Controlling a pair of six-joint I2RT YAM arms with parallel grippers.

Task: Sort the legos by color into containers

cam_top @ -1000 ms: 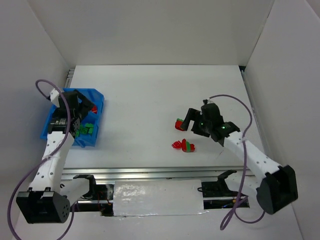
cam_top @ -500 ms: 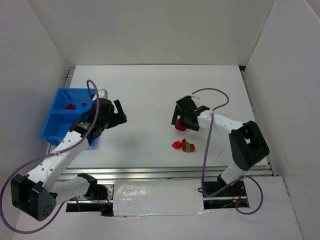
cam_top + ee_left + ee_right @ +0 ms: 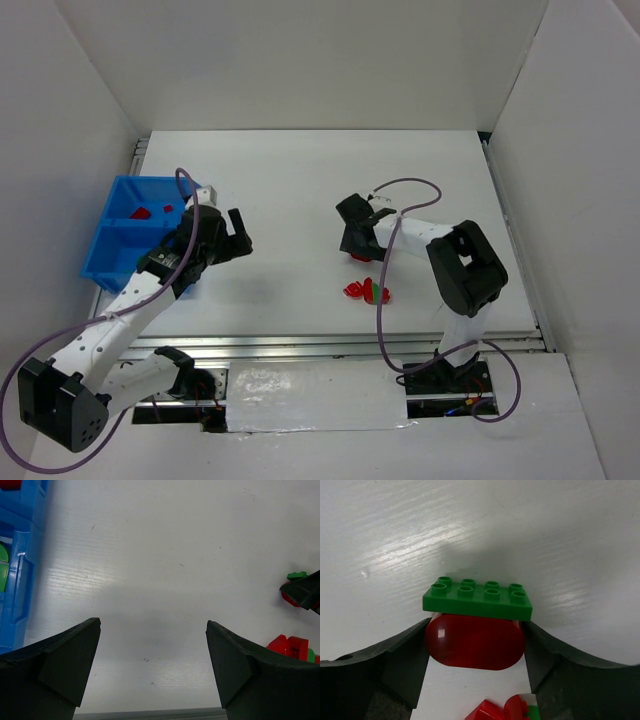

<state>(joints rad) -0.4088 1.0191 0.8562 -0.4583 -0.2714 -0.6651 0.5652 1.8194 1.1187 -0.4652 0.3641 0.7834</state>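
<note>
2 white arms [image 3: 108,325] with black joints, purple cables [image 3: 410,181]

The table [image 3: 300,180] is white. At nine o'clock the bin [image 3: 105,255] is bright blue, with red bricks [image 3: 140,213] inside. The left gripper [image 3: 153,621] and right gripper [image 3: 476,625] are black. The cables [image 3: 400,185] are purple. A green plate [image 3: 477,600] tops a shiny red round brick [image 3: 475,645]. At five o'clock from it, the pile [image 3: 367,292] is red and green.
</note>
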